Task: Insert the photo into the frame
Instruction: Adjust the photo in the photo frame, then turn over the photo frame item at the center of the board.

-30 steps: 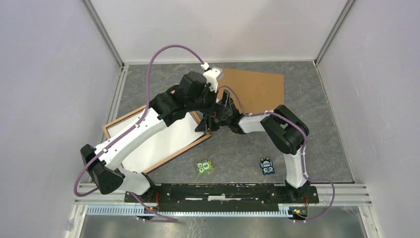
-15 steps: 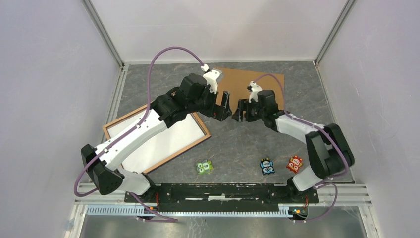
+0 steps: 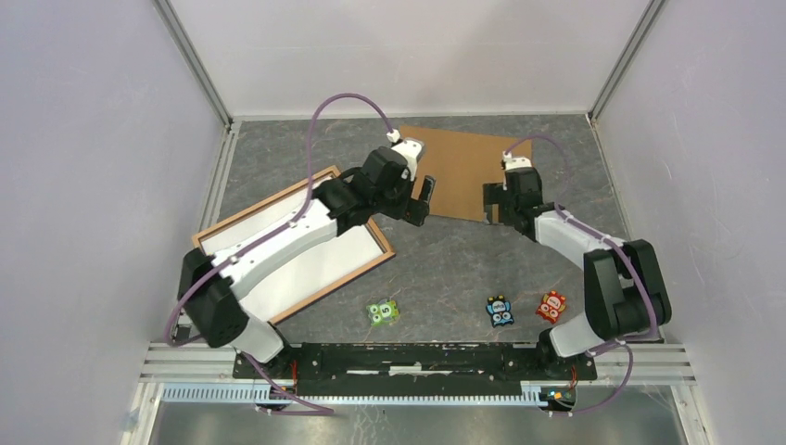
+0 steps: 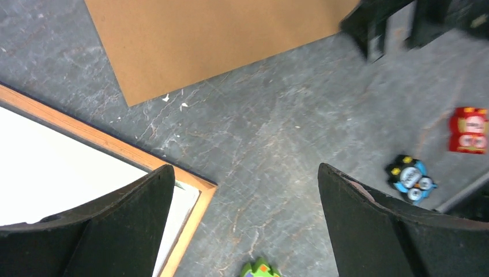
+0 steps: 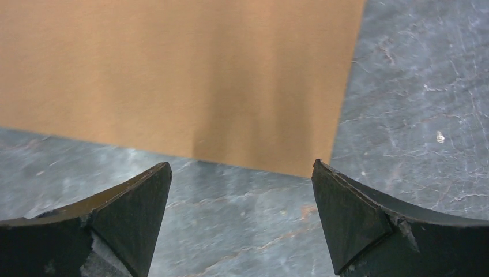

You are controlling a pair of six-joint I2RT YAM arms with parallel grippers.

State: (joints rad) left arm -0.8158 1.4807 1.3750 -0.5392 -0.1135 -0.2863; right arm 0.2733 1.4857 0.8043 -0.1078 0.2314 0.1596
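Photo [image 3: 306, 273]: white back up, lying inside frame [image 3: 334, 286], left side of tabletop [image 3: 445, 269]. Judged light, thin, bendable, crease-prone; take hold at edge or corner only. Frame rails thin, likely stiff. Left tool [image 4: 243, 173], right tool [image 5: 242, 167]: jaws apart, empty, near cardboard [image 3: 463, 171].

The left pincer [image 3: 422, 200] and right pincer [image 3: 494, 201] gape wide, seemingly holding nothing.

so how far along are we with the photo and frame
Done: the photo lies white back up inside the frame. In hand: nothing; left gripper and right gripper hang open by the brown backing board. Left: probably only fitting that board.
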